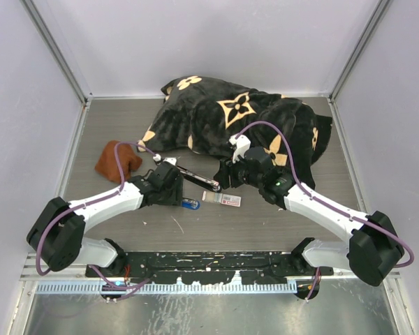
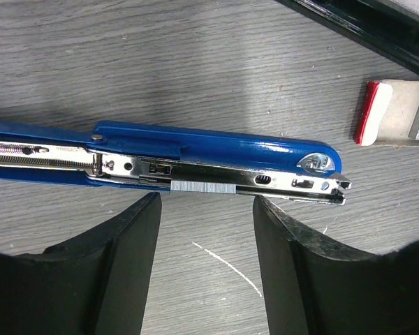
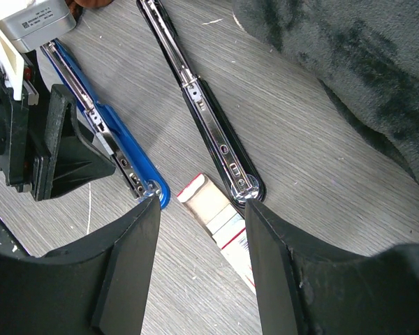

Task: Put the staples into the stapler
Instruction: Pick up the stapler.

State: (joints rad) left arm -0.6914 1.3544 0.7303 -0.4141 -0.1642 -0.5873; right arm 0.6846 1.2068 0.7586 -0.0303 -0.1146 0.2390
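Observation:
The blue stapler (image 2: 216, 150) lies open on the table, its metal magazine facing my left gripper (image 2: 206, 202). A short grey strip of staples (image 2: 202, 185) sits at the magazine's near edge. My left gripper is open and empty, its fingertips just short of the stapler; in the top view it (image 1: 169, 183) covers most of the stapler (image 1: 190, 204). The white staples box (image 3: 216, 216) with red edge lies half slid open between both staplers, also seen in the top view (image 1: 222, 199). My right gripper (image 3: 202, 206) hovers open above the box.
A black stapler (image 3: 209, 118) lies open beside the box, its tip near my right fingertip. A black blanket (image 1: 244, 122) with tan pattern is bunched at the back. A brown cloth (image 1: 117, 159) lies at the left. A thin white strand (image 2: 227, 262) lies on the table.

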